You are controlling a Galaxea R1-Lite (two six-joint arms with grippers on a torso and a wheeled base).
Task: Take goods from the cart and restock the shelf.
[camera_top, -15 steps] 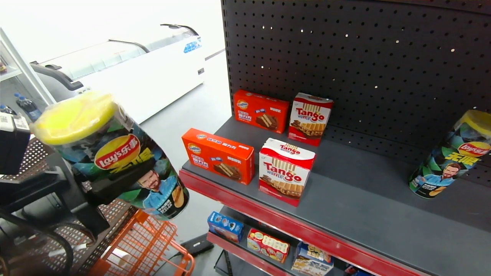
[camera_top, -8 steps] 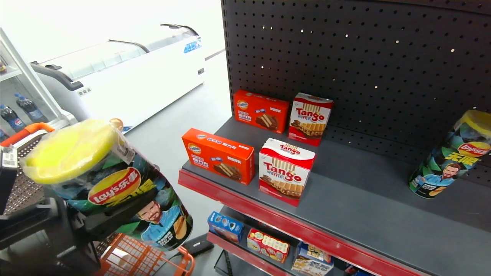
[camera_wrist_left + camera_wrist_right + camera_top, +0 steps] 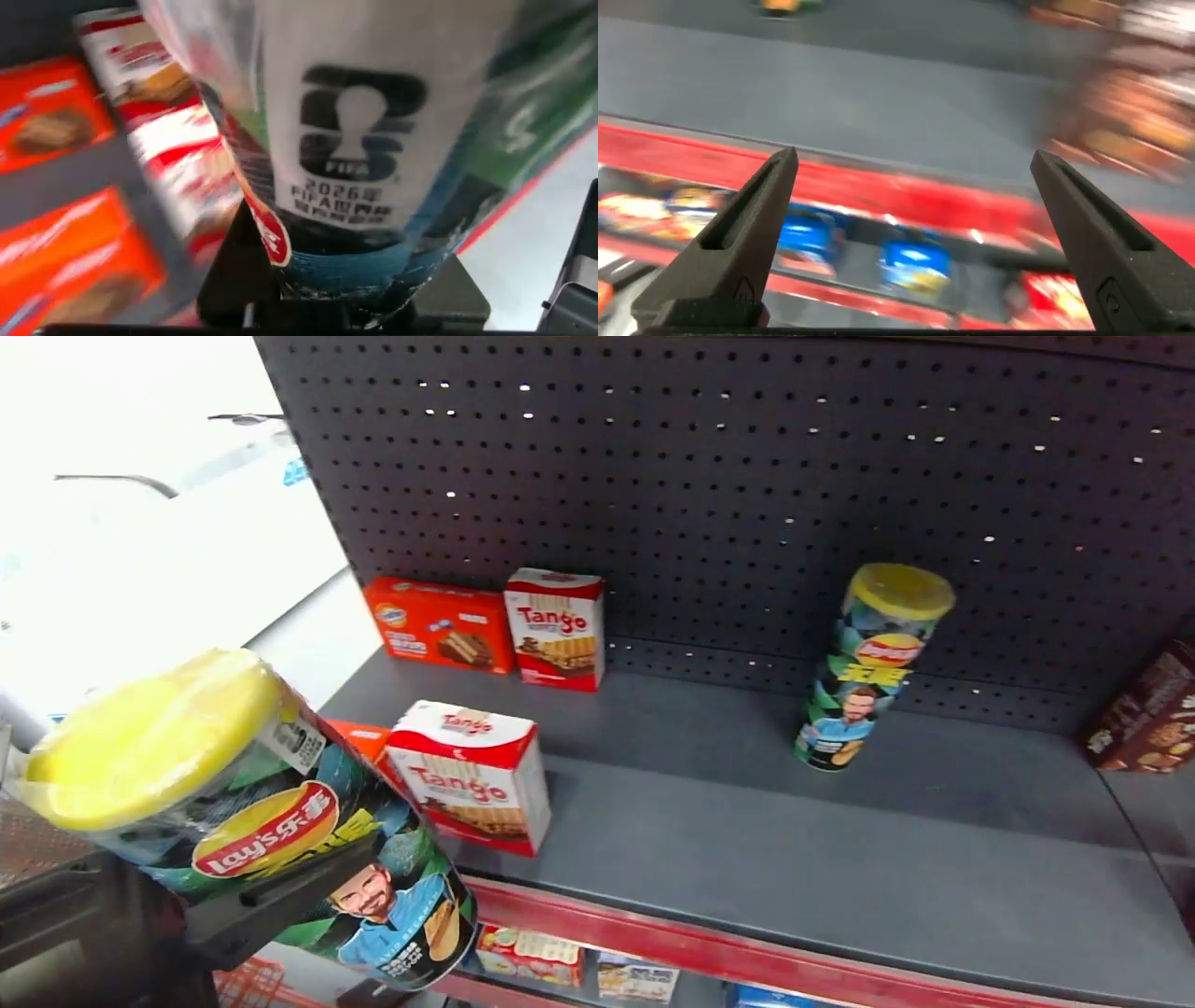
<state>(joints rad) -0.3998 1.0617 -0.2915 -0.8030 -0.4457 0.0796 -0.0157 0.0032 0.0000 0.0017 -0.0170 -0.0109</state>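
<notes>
Yellow-lidded chip can (image 3: 252, 821) is sitting at 8 o'clock, clamped in our left gripper (image 3: 280, 873); we're holding our right gripper (image 3: 915, 163) spread wide, empty, facing the shelf (image 3: 747, 840).

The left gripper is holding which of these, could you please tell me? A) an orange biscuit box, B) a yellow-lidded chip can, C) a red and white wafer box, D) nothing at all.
B: in the head view the left gripper is clamped across the body of the yellow-lidded chip can, which it holds tilted.
</notes>
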